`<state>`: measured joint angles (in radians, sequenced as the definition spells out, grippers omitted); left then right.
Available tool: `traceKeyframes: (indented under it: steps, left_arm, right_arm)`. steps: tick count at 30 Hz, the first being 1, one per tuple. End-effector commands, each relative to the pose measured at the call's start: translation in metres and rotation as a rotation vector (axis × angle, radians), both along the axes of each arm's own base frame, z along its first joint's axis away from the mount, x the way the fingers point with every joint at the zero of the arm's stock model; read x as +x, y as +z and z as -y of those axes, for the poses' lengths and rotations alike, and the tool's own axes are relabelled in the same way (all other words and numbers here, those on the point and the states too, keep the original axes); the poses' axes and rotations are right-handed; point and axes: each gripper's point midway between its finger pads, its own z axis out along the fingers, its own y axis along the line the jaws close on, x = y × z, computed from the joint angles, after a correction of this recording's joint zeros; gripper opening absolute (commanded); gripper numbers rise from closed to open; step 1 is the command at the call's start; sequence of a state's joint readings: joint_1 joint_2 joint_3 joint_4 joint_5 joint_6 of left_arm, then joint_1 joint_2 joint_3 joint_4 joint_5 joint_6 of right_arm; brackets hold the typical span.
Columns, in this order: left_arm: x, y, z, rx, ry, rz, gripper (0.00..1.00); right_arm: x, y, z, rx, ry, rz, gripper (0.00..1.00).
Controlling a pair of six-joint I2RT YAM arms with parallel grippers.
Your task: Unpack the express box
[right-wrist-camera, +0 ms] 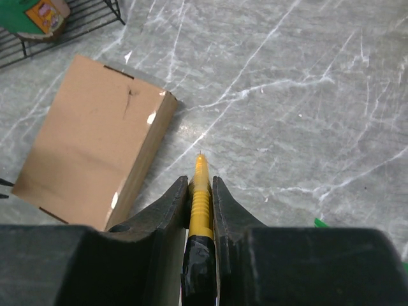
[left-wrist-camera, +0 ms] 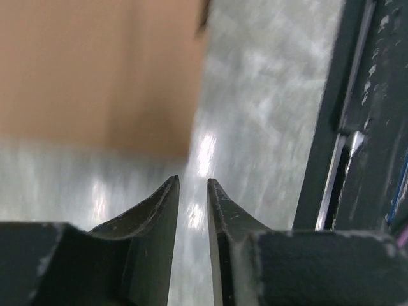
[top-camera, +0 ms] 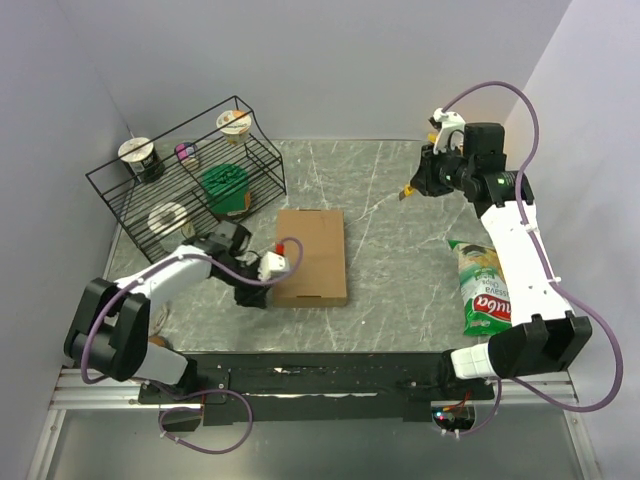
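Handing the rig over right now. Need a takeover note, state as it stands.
Left end effector: jaws narrowly apart, empty, beside the left edge of the express box.
Right end effector: shut on a yellow tool, held above the table right of the box, not touching it.
Box: flat on the table, closed.
Done: tool picked up.
Left: open the box, empty it.

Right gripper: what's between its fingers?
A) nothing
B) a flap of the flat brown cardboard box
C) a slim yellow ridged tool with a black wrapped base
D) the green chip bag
C: in the right wrist view, the right gripper is shut on the slim yellow ridged tool with a black wrapped base. The tool's tip is over the grey marbled table, apart from the flat brown cardboard box.
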<state>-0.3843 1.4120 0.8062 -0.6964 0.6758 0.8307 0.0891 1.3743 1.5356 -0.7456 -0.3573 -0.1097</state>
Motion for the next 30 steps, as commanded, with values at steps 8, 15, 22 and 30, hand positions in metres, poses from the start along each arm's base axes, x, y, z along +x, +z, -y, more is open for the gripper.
traceKeyframes:
  steps: [8,15,22,30]
  left_arm:
    - [0.051,0.047,0.174,-0.247,-0.173,0.121,0.45]
    - [0.078,0.109,0.166,-0.232,-0.116,0.092,0.55]
    - [0.188,0.114,0.137,-0.235,0.445,-0.040,0.72]
    - [0.269,0.086,0.162,-0.215,0.756,-0.042,0.80]
  right_arm:
    - [-0.017,-0.002,0.006,-0.002,0.045,0.016,0.00]
    - [0.007,0.006,-0.009,0.064,0.134,-0.055,0.00]
    - [0.052,0.024,0.008,0.020,0.025,0.080,0.00]
    - [0.064,0.016,0.015,0.025,-0.002,0.055,0.00]
